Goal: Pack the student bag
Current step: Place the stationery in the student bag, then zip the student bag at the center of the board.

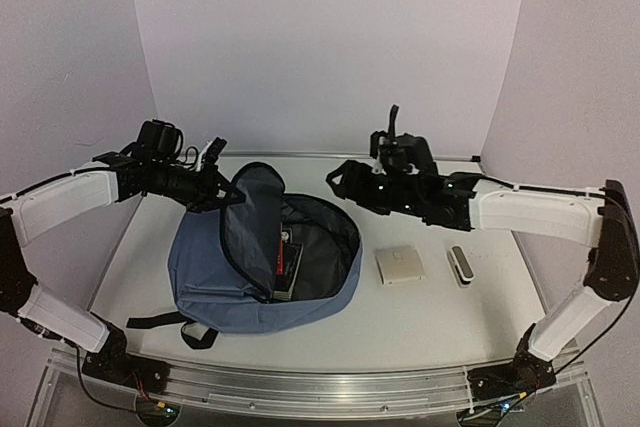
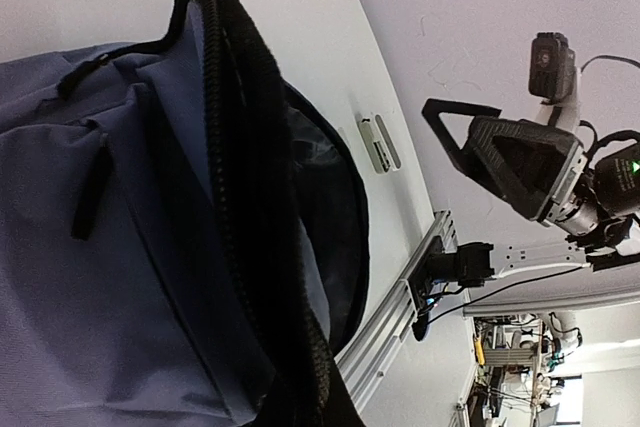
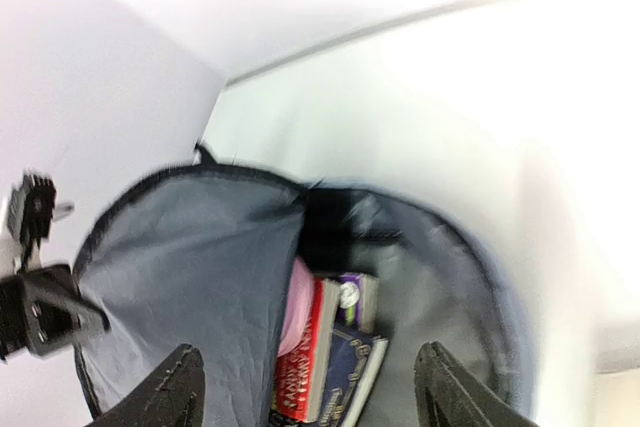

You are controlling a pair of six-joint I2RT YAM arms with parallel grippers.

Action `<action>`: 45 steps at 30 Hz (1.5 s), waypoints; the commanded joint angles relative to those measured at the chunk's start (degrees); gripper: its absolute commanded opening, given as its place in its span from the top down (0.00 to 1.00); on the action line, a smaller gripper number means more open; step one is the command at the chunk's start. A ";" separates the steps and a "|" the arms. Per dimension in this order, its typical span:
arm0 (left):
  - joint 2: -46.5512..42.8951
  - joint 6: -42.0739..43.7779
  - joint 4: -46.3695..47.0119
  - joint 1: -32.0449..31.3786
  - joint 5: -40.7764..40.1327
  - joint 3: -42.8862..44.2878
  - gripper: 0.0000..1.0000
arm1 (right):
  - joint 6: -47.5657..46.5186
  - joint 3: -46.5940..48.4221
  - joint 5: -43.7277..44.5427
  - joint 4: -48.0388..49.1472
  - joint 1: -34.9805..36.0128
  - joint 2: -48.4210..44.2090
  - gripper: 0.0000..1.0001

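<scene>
Though partly packed, not yet finished. Lying open at centre-left of the top view: student bag (image 1: 215, 282), with books (image 1: 285, 262) and something pink (image 3: 297, 307) already inside. Pinched shut on its raised flap at upper left: left gripper (image 1: 212, 185). Hovering over the mouth with fingers (image 3: 178, 392) spread wide, holding nothing: right gripper (image 1: 340, 179). Left out at centre-right, probably next: pale square box (image 1: 400, 265) and small white item (image 1: 460, 265).

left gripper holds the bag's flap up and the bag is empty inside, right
Not empty: the left gripper does hold up the flap of the student bag, but books sit inside it, as the right wrist view shows.
</scene>
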 commanded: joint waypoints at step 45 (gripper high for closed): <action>-19.18 -19.61 -7.69 3.99 -29.50 -14.52 0.00 | -8.14 -3.92 3.41 -10.80 13.17 -13.01 0.47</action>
